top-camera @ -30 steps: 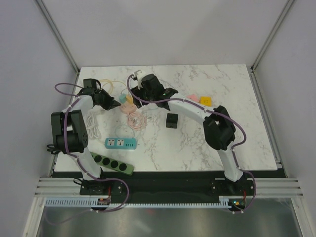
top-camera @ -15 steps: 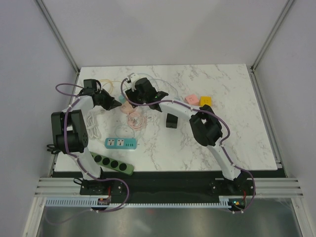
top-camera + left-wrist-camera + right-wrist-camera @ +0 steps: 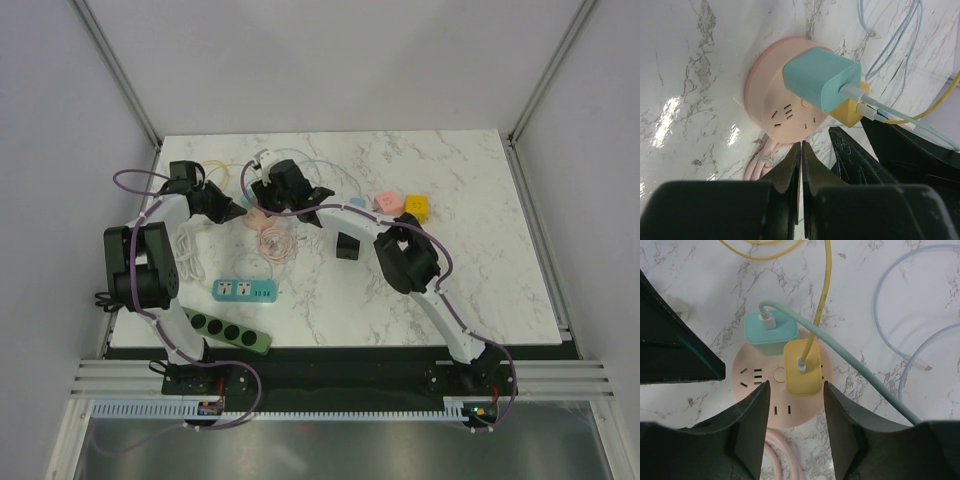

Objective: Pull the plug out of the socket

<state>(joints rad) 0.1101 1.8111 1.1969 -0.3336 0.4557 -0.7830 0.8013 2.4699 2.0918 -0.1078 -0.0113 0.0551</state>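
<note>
Right wrist view: right gripper [image 3: 796, 386] has swung left and now hangs open, straddling the yellow plug [image 3: 802, 367]. Plug not yet pulled, seated beside the teal plug [image 3: 771, 326] in the round pink socket [image 3: 805, 407]. Left gripper [image 3: 801, 150] is clenched empty just beside the socket. Grasp looks next.

Left arm [image 3: 166, 210]: you'll see white links between bulky black joint housings.
Right arm [image 3: 455, 320]: the same white links and black joints.
Purple cable [image 3: 130, 171]: one loops along each arm.
Right fingers [image 3: 747, 435]: matte black, broad, with rounded edges.
Left fingers [image 3: 789, 170]: black, thin and blade-like.
Bases [image 3: 195, 380]: black mounts.
</note>
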